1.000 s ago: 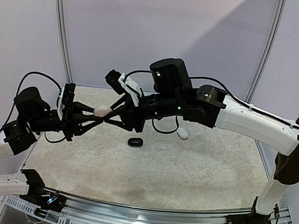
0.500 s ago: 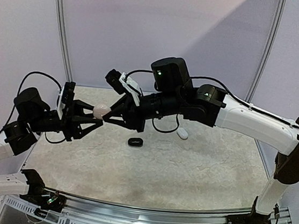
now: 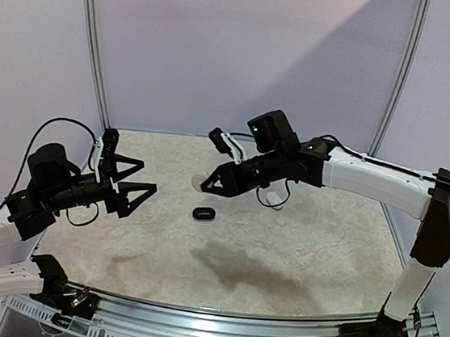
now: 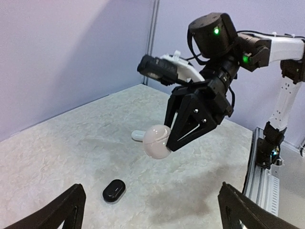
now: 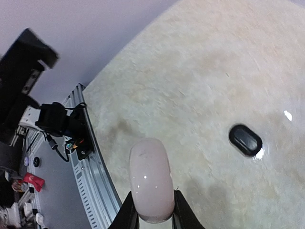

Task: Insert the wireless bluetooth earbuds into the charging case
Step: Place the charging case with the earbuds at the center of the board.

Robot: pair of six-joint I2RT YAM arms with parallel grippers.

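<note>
Mottled beige table and lilac walls frame a task judged barely begun. At centre frame the pale charging case, apparently closed, is pinched in mid-air by the right gripper, while the left gripper is spread wide and empty at the left. No earbuds can be made out, and only a black oval object and a small white one lie on the table below, so opening and loading are left.
</note>
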